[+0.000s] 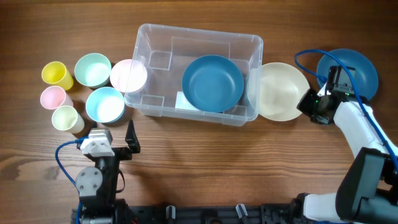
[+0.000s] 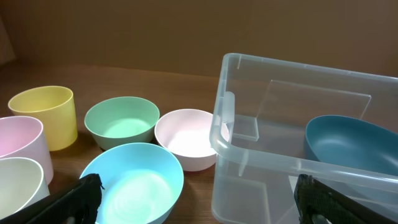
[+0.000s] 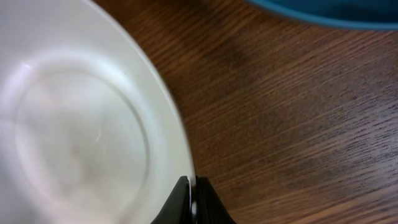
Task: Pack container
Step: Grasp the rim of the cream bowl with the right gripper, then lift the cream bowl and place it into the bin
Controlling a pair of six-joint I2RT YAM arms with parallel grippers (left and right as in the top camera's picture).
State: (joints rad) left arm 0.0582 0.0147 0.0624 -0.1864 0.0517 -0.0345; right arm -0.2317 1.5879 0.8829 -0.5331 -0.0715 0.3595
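My right hand (image 3: 191,202) is clenched on the cream plate's (image 3: 81,137) rim; my left hand (image 2: 198,190) is released. The clear container (image 1: 155,43), upper centre, looks light, stiff and slippery, so I'd take it by the rim.

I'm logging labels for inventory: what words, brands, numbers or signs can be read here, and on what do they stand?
None can be read.
The white label on the clear container: no legible print from overhead, and a dark blue bowl covers part of it.
Nothing else in view carries writing.
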